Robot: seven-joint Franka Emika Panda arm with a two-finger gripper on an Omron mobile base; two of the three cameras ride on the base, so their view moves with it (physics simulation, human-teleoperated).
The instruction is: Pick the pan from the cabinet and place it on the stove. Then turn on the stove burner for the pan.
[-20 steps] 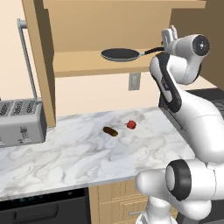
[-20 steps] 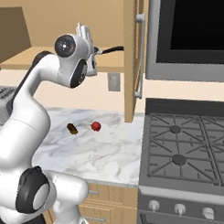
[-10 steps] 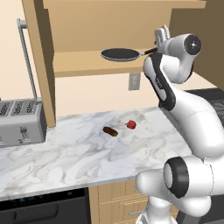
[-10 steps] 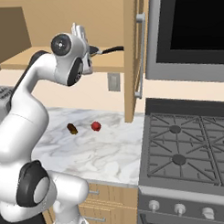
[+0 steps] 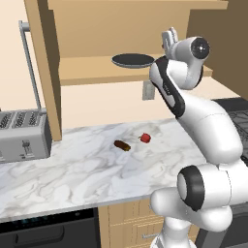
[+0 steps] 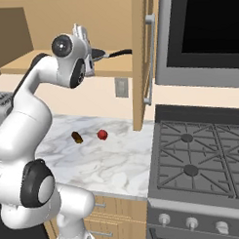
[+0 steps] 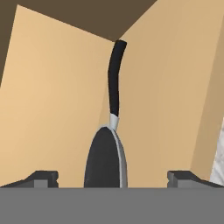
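The dark round pan (image 5: 131, 60) rests on the wooden shelf of the open cabinet (image 5: 97, 72). My gripper (image 5: 169, 38) is at the pan's right side, at shelf height, and hides the handle there. From the right base view the long black handle (image 6: 117, 53) sticks out to the right past my gripper (image 6: 80, 31). In the hand view the pan (image 7: 105, 160) lies between my two spread fingertips (image 7: 42, 177), its handle (image 7: 113, 78) running away from me. The gripper (image 7: 112, 179) is open and holds nothing. The black stove (image 6: 200, 153) sits to the right of the counter.
A red item (image 5: 145, 138) and a brown item (image 5: 122, 145) lie on the marble counter (image 5: 72, 174). A silver toaster (image 5: 22, 135) stands at the left. The open cabinet door (image 6: 141, 62) hangs between shelf and stove. Knobs (image 6: 192, 222) line the stove front.
The hand has moved left along the shelf, closer to the pan. The pan has not moved and the jaws stay open.
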